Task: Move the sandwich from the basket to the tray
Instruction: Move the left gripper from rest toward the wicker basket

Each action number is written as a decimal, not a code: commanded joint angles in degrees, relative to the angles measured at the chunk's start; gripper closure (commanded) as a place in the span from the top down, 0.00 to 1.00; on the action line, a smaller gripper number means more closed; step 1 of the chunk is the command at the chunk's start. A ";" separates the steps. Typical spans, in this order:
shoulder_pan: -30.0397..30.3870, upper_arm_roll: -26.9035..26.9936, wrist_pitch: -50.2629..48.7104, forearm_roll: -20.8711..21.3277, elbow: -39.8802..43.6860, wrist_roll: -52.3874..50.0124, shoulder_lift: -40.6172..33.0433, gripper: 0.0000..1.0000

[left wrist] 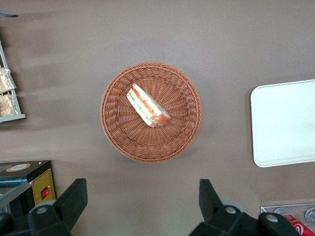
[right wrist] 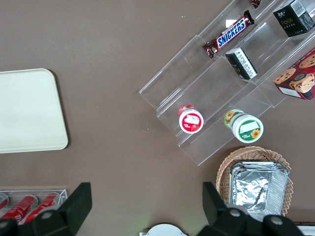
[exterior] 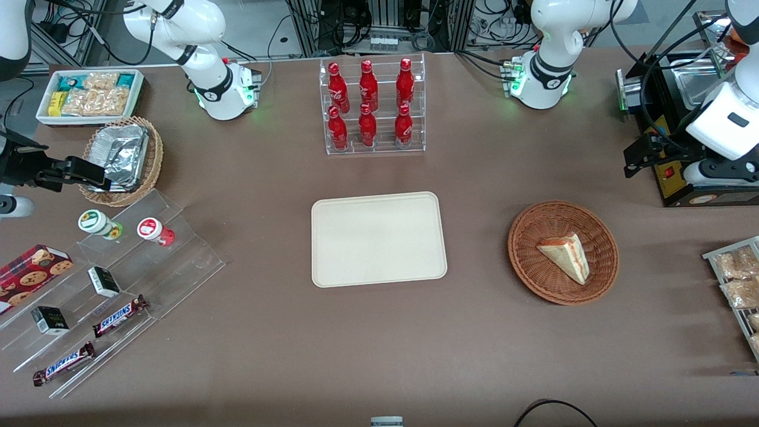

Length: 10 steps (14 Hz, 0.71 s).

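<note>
Gripper (left wrist: 142, 206) of the left arm hangs high above the table at the working arm's end, with its fingers (left wrist: 74, 199) spread wide apart and nothing between them. You are at the approach step: no contact has been made and the grasp is not yet begun.

Locate the sandwich (exterior: 566, 256) lying inside the basket (exterior: 563, 207), resting on the woven floor slightly off centre. The tray (exterior: 378, 238) sits well apart from the basket, toward the middle of the table, and carries nothing.

Note the orientation. In the front view the wedge's long axis runs diagonally, from its broad end, which lies toward the tray, to its pointed corner, which lies nearer the front camera. The cut edge with red and green filling (left wrist: 147, 105) faces up in the wrist view.

For the next move, you will likely need to bring the gripper down over the basket, centre it on the wedge, and turn the wrist so the fingers close across the short width instead of along the diagonal. Judge the wrap as slippery and the bread as soft; a gentle closing force seems advisable.
</note>
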 commanded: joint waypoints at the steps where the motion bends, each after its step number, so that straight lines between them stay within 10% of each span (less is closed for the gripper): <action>1: -0.68 0.71 -1.05 -0.54 0.74 0.97 0.63 1.00; 10: -0.59 1.67 9.10 -0.19 -8.99 -3.83 1.60 1.00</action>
